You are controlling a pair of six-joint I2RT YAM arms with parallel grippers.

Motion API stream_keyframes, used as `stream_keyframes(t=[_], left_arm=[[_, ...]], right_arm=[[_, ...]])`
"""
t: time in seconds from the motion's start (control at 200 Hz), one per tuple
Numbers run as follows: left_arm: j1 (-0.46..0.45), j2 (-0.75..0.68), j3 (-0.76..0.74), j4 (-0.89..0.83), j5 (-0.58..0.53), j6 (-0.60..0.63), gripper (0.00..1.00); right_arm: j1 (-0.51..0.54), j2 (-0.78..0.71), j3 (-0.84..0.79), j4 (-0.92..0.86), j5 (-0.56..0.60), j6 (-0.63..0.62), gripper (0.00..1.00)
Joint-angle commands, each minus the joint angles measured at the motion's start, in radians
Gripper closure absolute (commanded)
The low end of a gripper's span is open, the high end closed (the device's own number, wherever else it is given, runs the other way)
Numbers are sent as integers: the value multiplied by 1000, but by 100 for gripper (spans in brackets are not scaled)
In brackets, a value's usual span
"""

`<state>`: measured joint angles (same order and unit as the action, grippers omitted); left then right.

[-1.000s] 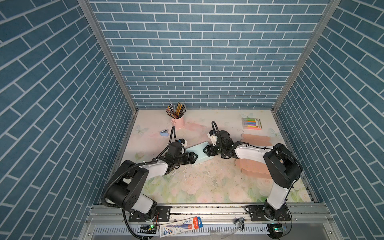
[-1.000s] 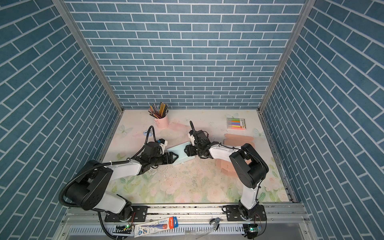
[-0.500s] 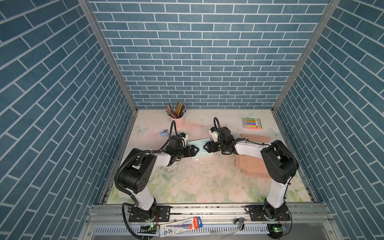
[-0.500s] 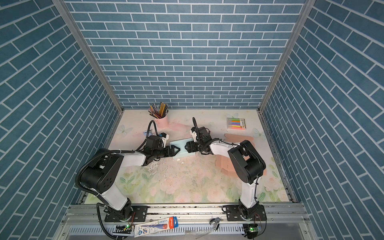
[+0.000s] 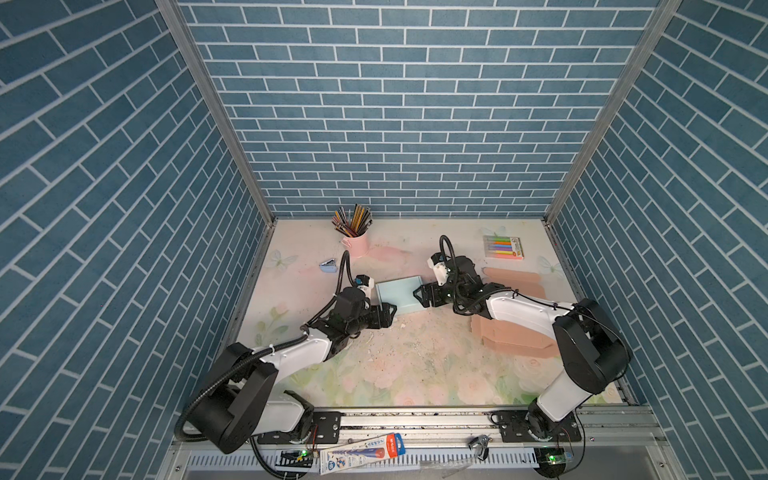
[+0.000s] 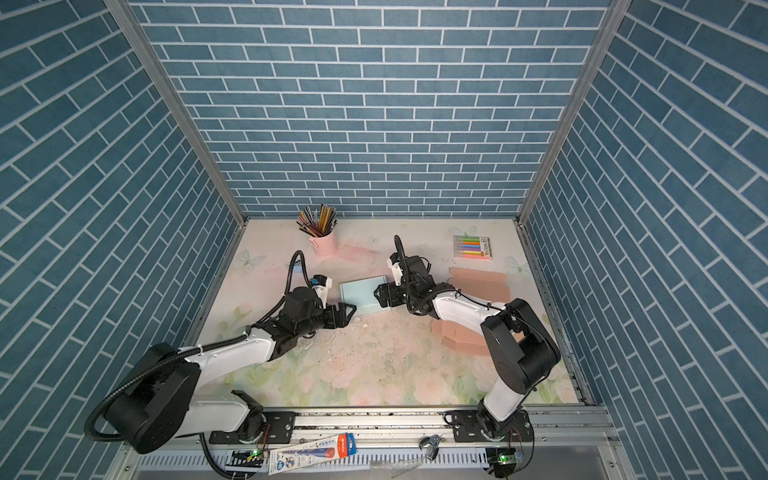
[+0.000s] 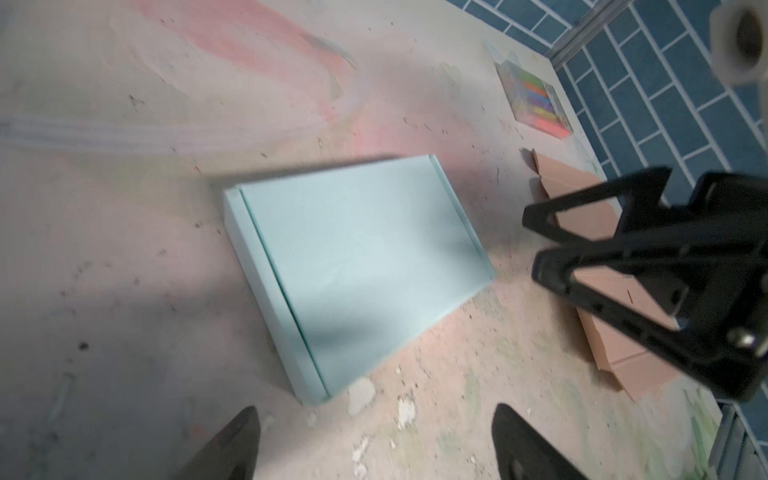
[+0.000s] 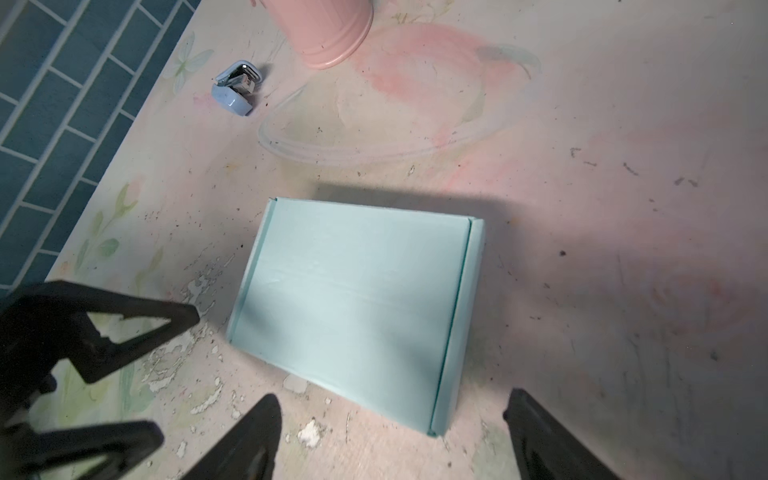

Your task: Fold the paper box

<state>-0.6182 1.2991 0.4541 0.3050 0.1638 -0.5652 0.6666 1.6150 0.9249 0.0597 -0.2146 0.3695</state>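
The paper box (image 5: 398, 294) is lying flat and closed on the floral surface (image 5: 415, 374), near the middle, between the two arms. In both top views the right gripper (image 5: 418, 296) is seeming to overlap the box's right edge, and the left gripper (image 5: 391, 311) is sitting by its near left corner. From up there I cannot tell whether either is touching.

The wrist views are settling that. In the left wrist view the right gripper (image 7: 534, 243) is hanging just beside the paper box (image 7: 357, 266), with bare surface showing between them. In the right wrist view the left gripper (image 8: 176, 374) is standing just off a corner of the paper box (image 8: 357, 307), apart from it. Each wrist view is also showing its own jaws spread wide with nothing between them.

The right wrist view is taking in the pink pencil cup (image 8: 328, 29) and a small blue item (image 8: 235, 91), which the left wrist view is missing. The left wrist view is catching the marker pack (image 7: 534, 104) and the flat brown cardboard blanks (image 7: 582, 195) behind the right gripper. Only the top views are showing all of these together.
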Motion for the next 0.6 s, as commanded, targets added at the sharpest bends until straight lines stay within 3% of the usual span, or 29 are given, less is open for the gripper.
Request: stream_keyframes(t=[0.0,0.16,0.595], left_arm=[[-123,-38,-43,-16,-175,-104,12],[-252,-1,-38,63,-302,-173,12],[-277,319,217,41,-434,-91,12]], right_arm=[[15,-78,-54,-15,45,14,14],[17,-168,-141,-30,63,23,14],[18,-517,-389,53,124,66,17]])
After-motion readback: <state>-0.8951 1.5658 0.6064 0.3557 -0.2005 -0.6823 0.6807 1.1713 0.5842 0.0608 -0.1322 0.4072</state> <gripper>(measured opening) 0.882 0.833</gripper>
